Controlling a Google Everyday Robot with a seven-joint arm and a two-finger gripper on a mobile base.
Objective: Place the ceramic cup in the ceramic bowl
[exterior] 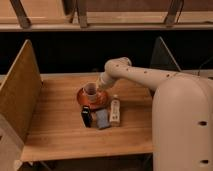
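The off-white ceramic cup (91, 91) stands upright inside the orange-red ceramic bowl (83, 100) at the middle of the wooden table (55, 130). My gripper (100, 85) is at the end of the white arm that reaches in from the right. It sits right against the cup's right side, above the bowl's far right rim.
A slim white bottle (115, 111), a blue-grey packet (102, 119) and a dark object (86, 117) lie side by side just in front of the bowl. A wooden panel (20, 95) walls the table's left side. My white body (182, 125) fills the right.
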